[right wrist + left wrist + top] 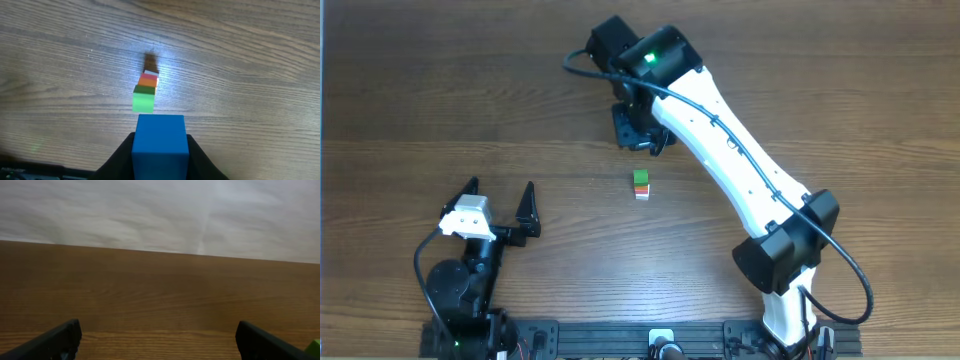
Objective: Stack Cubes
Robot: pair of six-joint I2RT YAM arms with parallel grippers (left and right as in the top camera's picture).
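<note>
Right wrist view: right tool [160, 159] gripped blue cube [160, 140], close to green-orange-white stack [145, 90] on table [840, 100]. Left tool [500, 188] sat wide open, empty, near left.

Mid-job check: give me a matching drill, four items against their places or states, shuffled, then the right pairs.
1. blue cube
2. green cube
3. white cube
4. left gripper

a. bottom of the stack
b. open, empty
c. held in the right gripper
d. top of the stack

Pairs: 1-c, 2-d, 3-a, 4-b
</note>
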